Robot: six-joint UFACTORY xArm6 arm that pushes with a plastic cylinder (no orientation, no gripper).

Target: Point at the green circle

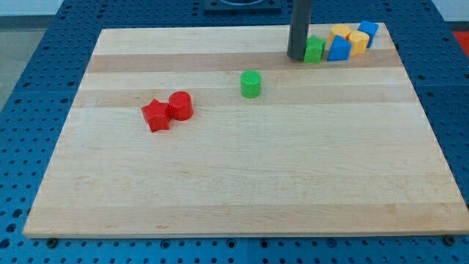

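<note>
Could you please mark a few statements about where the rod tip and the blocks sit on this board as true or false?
1. My tip touches the green circle. False: it stands apart from it, toward the view's top right, beside the green block.
2. The red star and red cylinder sit side by side. True.
3. The blue blocks lie at the view's bottom left. False: the blue block and another are at the top right.
4. Yellow blocks lie among the top-right cluster. True.
</note>
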